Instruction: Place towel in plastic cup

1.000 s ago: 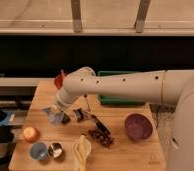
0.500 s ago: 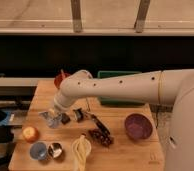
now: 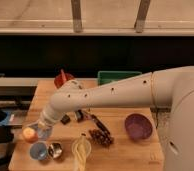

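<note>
Reaching in from the right over the wooden table (image 3: 132,154), the arm (image 3: 105,95) holds the gripper (image 3: 40,131) high at the near left, in view just beside an orange round object (image 3: 28,134). It grips something pale. The pale yellow towel (image 3: 81,150) lies near the front edge, right of the blue plastic cup (image 3: 38,150) and a metal cup (image 3: 55,149).

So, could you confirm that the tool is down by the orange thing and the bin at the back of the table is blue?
Not quite: the bin at the back of the table is green, not blue, as the camera view shows. The tool is not down by the orange thing either, but high above the table.
</note>
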`<state>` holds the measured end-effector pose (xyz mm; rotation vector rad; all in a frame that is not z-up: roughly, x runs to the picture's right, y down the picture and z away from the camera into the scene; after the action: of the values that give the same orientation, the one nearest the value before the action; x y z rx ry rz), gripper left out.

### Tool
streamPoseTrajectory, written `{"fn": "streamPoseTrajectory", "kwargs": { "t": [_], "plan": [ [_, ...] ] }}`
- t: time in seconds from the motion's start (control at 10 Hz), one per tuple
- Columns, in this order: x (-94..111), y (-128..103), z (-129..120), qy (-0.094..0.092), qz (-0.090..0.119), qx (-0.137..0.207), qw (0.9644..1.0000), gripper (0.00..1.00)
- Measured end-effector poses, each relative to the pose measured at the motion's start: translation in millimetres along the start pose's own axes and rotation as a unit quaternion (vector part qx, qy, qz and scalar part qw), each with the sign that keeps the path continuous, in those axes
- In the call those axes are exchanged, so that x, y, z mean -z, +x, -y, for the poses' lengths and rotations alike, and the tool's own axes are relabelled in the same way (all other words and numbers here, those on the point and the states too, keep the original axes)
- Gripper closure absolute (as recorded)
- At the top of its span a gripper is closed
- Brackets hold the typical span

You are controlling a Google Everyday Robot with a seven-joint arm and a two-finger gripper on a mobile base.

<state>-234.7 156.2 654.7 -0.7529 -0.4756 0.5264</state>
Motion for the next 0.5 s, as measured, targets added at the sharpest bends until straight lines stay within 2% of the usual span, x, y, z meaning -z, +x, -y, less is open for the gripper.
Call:
{"fn": "streamPoseTrajectory", "kwargs": {
  "t": [0.5],
  "plan": [
    [-26, 2, -27, -0.045, -0.006, 0.01, 0.9989, 1.0]
  ]
}}
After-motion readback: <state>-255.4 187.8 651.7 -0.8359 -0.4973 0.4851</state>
